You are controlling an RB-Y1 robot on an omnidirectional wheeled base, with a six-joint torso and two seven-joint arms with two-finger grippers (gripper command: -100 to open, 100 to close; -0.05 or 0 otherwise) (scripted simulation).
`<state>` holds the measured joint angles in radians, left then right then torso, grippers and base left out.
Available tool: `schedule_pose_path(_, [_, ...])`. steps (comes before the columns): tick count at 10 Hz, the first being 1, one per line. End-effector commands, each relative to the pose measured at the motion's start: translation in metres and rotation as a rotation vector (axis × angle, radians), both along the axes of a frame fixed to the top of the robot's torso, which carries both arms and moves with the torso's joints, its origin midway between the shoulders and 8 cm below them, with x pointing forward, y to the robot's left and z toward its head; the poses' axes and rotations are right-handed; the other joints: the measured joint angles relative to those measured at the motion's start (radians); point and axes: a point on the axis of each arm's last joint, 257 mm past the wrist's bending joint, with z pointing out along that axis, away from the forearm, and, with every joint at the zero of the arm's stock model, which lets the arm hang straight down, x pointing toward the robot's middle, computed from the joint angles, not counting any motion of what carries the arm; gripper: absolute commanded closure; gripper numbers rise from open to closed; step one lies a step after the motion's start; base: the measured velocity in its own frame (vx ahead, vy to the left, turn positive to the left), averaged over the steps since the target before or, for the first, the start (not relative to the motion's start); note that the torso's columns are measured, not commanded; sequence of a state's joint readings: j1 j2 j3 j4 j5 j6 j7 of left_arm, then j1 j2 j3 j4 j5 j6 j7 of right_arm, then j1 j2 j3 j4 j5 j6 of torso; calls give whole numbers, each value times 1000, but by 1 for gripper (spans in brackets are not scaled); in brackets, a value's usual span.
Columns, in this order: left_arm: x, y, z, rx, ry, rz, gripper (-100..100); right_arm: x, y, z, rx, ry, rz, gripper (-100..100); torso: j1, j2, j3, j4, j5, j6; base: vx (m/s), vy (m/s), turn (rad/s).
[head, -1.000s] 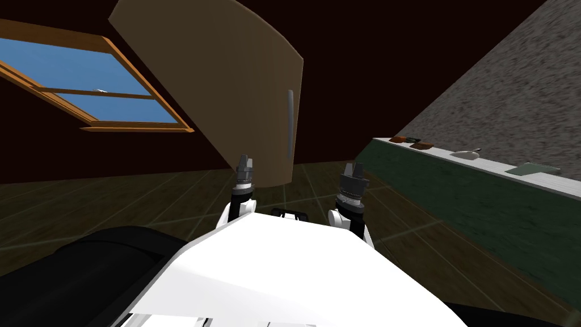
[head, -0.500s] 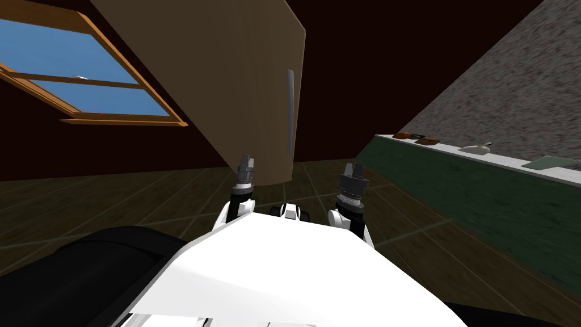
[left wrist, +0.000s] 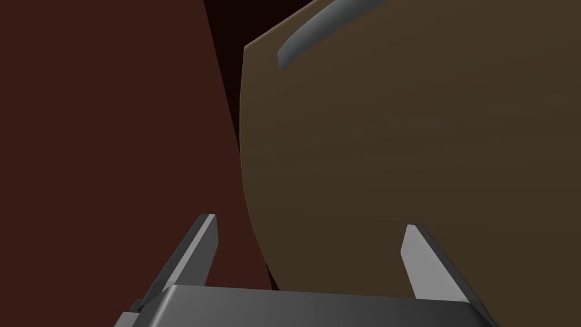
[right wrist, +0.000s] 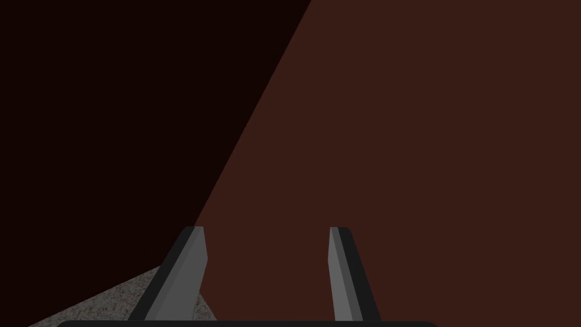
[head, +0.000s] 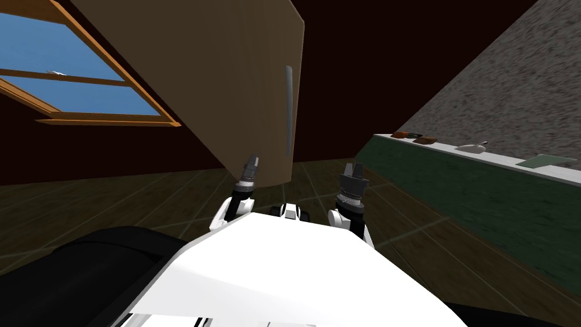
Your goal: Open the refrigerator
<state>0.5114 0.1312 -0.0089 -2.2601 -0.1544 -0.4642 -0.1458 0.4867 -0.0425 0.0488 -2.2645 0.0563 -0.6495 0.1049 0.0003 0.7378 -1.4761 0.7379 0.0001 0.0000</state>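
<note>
Both the left gripper [head: 252, 159] and right gripper [head: 354, 166] stood spread and empty, the left low before the fridge's tan door [head: 227, 74], well under its handle [head: 289, 108], so a careless reach risked scraping the panel and missing the handle.

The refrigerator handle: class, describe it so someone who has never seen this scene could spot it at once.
Find the tall tan refrigerator door standing between the window and the green counter. Near that door's edge on the counter side runs the handle. It is a slim grey upright bar, the only grey piece on the plain tan panel.
</note>
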Motion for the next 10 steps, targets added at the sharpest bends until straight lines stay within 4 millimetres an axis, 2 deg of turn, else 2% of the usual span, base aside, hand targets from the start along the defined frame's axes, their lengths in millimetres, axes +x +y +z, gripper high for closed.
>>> schedule_pose_path(1, [10,-15,1,49,33,-11,-100,0,0,0,0,0,0,0,0,-1,0,0,0,0,97,18,-60])
schedule_pose_path(9, [32,-50,0,148,115,-10,-100,0,0,0,0,0,0,0,0,0,0,0,0,0,78,19,-46])
schedule_pose_path(10, [33,-49,-3,147,127,-6,-100,0,0,0,0,0,0,0,0,-1,-1,0,0,0,75,20,-31])
